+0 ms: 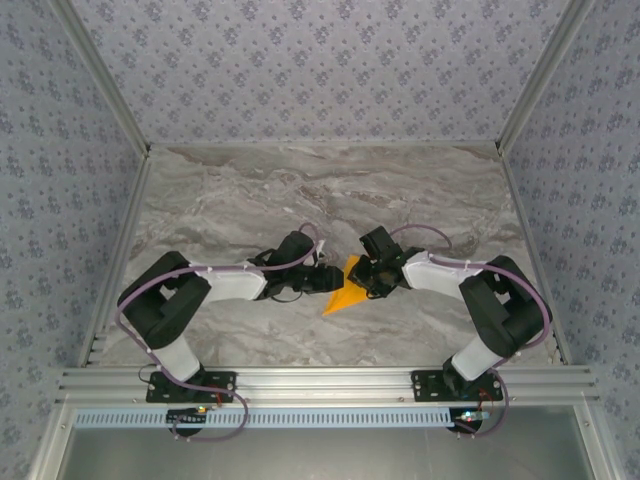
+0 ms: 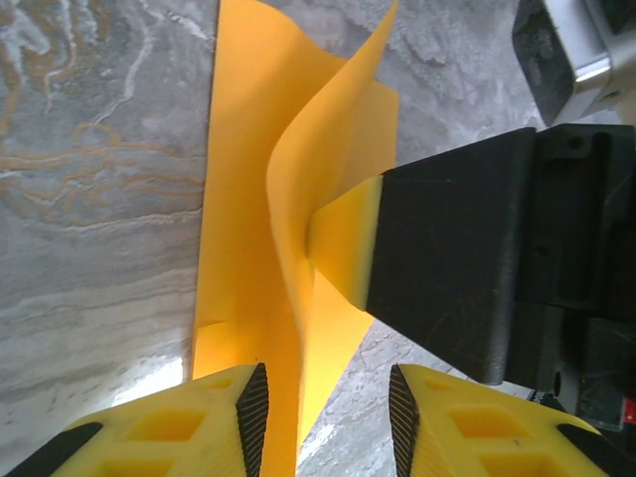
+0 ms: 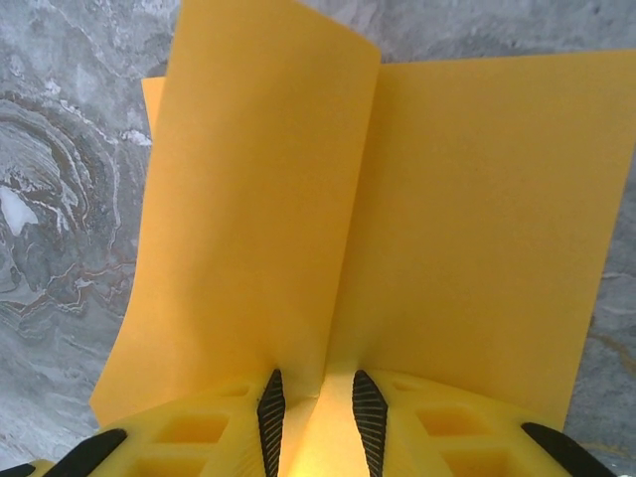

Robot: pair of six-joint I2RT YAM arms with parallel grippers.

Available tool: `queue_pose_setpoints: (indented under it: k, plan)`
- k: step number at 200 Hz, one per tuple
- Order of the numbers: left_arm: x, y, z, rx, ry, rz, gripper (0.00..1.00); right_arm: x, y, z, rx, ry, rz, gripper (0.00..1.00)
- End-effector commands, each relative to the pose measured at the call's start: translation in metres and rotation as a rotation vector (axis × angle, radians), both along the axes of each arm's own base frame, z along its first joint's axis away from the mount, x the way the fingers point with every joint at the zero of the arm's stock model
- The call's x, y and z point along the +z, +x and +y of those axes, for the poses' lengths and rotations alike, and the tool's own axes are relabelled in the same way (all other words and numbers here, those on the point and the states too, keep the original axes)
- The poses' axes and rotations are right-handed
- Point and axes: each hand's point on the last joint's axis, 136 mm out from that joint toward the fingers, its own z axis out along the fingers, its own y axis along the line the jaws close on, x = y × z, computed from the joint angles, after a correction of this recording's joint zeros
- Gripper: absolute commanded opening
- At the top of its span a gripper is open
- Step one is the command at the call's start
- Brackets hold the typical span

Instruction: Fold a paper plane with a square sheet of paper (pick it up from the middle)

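Note:
The square sheet of paper [image 1: 343, 297] is bright orange and partly folded, with one flap standing up from the marble table between the two arms. My right gripper [image 1: 363, 272] is partly open at the raised fold; in the right wrist view the crease of the paper [image 3: 477, 219] runs down between its pads [image 3: 270, 407]. In the left wrist view the right arm's yellow finger [image 2: 348, 238] touches the upright flap of the paper [image 2: 248, 149]. My left gripper [image 2: 323, 388] is open, and the flap's edge stands between its jaws close to the left pad [image 2: 253, 407].
The grey marble table [image 1: 300, 190] stretches away behind the arms. Patterned walls [image 1: 60, 150] close it in on three sides. An aluminium rail [image 1: 320, 380] runs along the near edge where both bases are bolted.

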Motion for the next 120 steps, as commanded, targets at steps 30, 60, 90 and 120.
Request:
queue_pose_setpoints:
  k: [30, 60, 90, 120]
  plan:
    - [-0.006, -0.004, -0.012, -0.092, -0.042, -0.012, 0.40, -0.029, -0.031, -0.044, -0.039, -0.174, 0.116, 0.34]
    - [-0.011, -0.004, -0.016, -0.124, -0.035, -0.017, 0.36, -0.019, -0.025, -0.039, -0.019, -0.128, 0.084, 0.33]
    - [-0.009, 0.000, -0.023, -0.144, -0.047, -0.038, 0.29, -0.011, -0.020, -0.029, 0.019, -0.051, 0.059, 0.33]
    - [-0.006, 0.004, -0.025, -0.147, -0.050, -0.072, 0.24, -0.003, -0.017, -0.026, 0.040, 0.002, 0.027, 0.32]
